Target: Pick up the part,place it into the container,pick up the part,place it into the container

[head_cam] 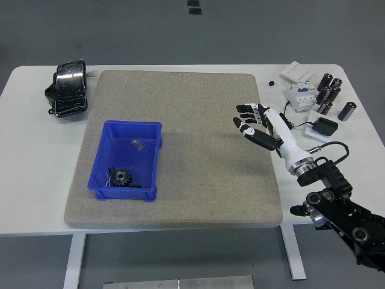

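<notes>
The robot's right hand (260, 125) hangs over the right edge of the grey felt mat (180, 108), its black-tipped fingers (243, 109) spread and holding nothing, the white forearm running back to the black arm (340, 208) at the lower right corner. Across the mat, near its left side, a blue plastic container (102, 158) holds a black toothed gear (122, 176) at its near end and a small clear packet (138, 144) nearer its far end. A black bundle wrapped in shiny film (68, 88) lies on the white table (36, 180) at the far left, just off the mat. At the far right of the table stand several dark cylinders (329, 91), a white circuit breaker (301, 95), a white switch plate (297, 71) and a black adapter (325, 127), its cable trailing toward the arm.
</notes>
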